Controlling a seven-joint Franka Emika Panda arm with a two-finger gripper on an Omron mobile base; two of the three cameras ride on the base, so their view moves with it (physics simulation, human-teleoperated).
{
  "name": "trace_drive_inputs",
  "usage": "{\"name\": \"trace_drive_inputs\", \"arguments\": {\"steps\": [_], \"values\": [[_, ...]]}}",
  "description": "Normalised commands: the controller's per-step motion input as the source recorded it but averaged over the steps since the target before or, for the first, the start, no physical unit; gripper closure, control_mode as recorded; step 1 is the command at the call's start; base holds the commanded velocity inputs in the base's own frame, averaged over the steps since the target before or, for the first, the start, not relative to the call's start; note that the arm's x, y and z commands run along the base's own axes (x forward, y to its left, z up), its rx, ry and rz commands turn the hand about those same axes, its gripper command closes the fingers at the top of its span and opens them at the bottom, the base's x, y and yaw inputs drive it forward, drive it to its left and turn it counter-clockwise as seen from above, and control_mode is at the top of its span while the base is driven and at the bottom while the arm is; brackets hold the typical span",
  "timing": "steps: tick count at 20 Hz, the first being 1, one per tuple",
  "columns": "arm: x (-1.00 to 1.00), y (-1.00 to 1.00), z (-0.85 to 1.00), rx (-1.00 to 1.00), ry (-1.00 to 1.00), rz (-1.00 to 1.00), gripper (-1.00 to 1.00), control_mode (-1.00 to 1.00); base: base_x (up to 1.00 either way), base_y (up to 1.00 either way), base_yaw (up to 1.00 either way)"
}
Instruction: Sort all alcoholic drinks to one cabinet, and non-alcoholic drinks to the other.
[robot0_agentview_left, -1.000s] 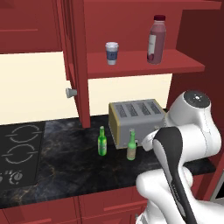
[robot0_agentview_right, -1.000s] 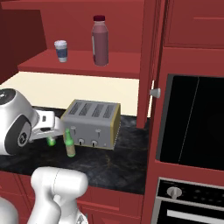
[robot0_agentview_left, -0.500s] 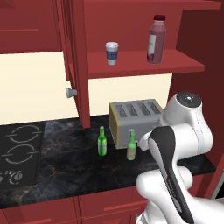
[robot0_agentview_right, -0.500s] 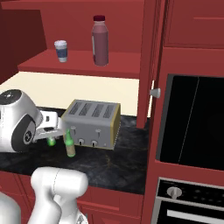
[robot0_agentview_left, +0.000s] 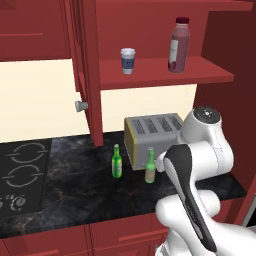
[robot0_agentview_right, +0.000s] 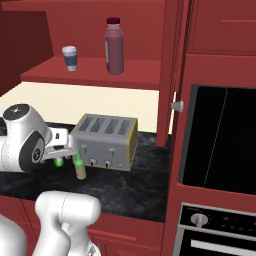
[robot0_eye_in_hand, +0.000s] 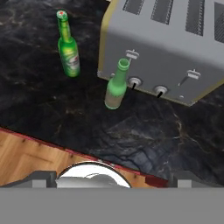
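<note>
Two alcoholic drinks stand on the black counter in front of the toaster: a bright green bottle (robot0_agentview_left: 117, 163) (robot0_eye_in_hand: 68, 47) and a paler olive bottle (robot0_agentview_left: 150, 168) (robot0_agentview_right: 79, 167) (robot0_eye_in_hand: 117, 85). The olive one is just before the toaster's knobs. The non-alcoholic drinks sit on the open cabinet's shelf above: a dark red juice bottle (robot0_agentview_left: 178, 39) (robot0_agentview_right: 114, 47) and a white lidded cup (robot0_agentview_left: 128, 61) (robot0_agentview_right: 70, 58). My gripper (robot0_eye_in_hand: 114, 178) hangs open above the counter's front edge, looking down on both green bottles, with nothing between its fingers.
A silver four-slot toaster (robot0_agentview_left: 153, 132) (robot0_agentview_right: 105, 142) (robot0_eye_in_hand: 166, 48) stands behind the bottles. The cabinet door (robot0_agentview_left: 85, 75) hangs open at the left of the shelf. A stovetop (robot0_agentview_left: 20, 172) lies at the far left, and a black oven (robot0_agentview_right: 220, 140) fills the right.
My arm's upper joint has drifted slightly to the left in the left base view. The bottles, cup and toaster have not moved, and the gripper stays open.
</note>
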Motion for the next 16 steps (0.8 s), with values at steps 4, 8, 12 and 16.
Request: {"name": "trace_drive_inputs", "arguments": {"steps": [4,8,12,16], "values": [[0.11,0.05,-0.34,0.00,-0.07,0.00,-1.00,-1.00,0.00,0.00,0.00],[0.10,0.02,-0.33,0.00,-0.08,0.00,-1.00,-1.00,0.00,0.00,0.00],[0.10,0.00,-0.31,0.00,-0.08,0.00,-1.00,-1.00,0.00,0.00,0.00],[0.13,0.00,-0.32,0.00,-0.08,0.00,-1.00,-1.00,0.00,0.00,0.00]]}}
